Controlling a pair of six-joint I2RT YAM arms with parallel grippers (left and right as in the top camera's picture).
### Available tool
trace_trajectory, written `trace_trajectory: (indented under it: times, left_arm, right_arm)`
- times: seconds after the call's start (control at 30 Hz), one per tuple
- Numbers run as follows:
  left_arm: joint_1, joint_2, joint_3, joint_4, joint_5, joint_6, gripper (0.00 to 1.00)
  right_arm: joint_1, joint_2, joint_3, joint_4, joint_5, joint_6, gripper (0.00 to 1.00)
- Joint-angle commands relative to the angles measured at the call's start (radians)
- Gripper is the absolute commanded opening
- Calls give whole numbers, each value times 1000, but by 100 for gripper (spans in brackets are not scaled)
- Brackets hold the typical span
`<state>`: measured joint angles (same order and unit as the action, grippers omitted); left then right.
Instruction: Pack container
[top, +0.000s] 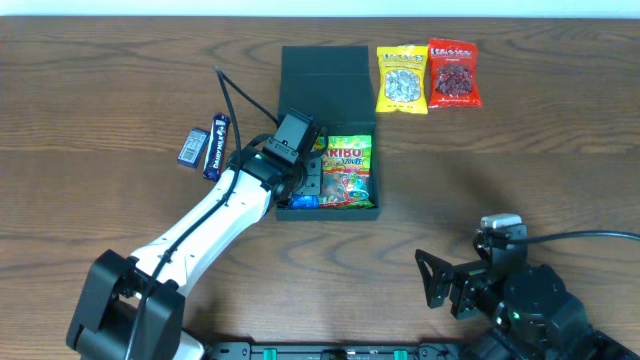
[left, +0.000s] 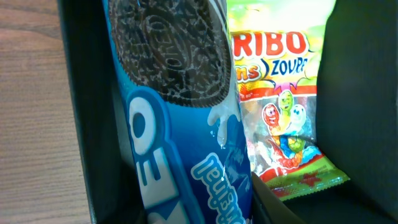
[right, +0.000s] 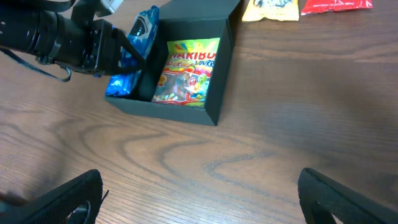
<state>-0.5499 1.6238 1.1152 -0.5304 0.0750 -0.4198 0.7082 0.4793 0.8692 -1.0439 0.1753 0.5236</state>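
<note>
While open, container (top: 326, 80) with Haribo (top: 348, 172), Oreo (left: 180, 155)

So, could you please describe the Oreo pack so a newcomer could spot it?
Look at the black container mid-table. Along its left inner wall the left gripper holds the Oreo pack on edge. It is blue with a dark biscuit pictured, unlike the multicoloured Haribo bag lying flat beside it.

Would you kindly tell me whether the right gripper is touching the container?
Apart. The overhead view shows a stretch of table between the open right gripper and the container.
</note>
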Motion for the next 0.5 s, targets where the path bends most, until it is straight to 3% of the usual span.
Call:
trace_trajectory:
  times: [0.0,0.07,0.13,0.47]
  left_arm:
    - [2,0,16,3,-34,-29,31]
    - [2,0,16,3,-34,-28,64]
    - [2,-1,16,2,-34,-16,78]
    - [2,-101,16,-42,-30,38,81]
  right_arm:
    - [6,-3,8,-1,7,14,99]
    - [6,-3,8,-1,7,14,99]
    - [6,-3,8,-1,7,14,99]
    - [6,-3,8,-1,7,14,99]
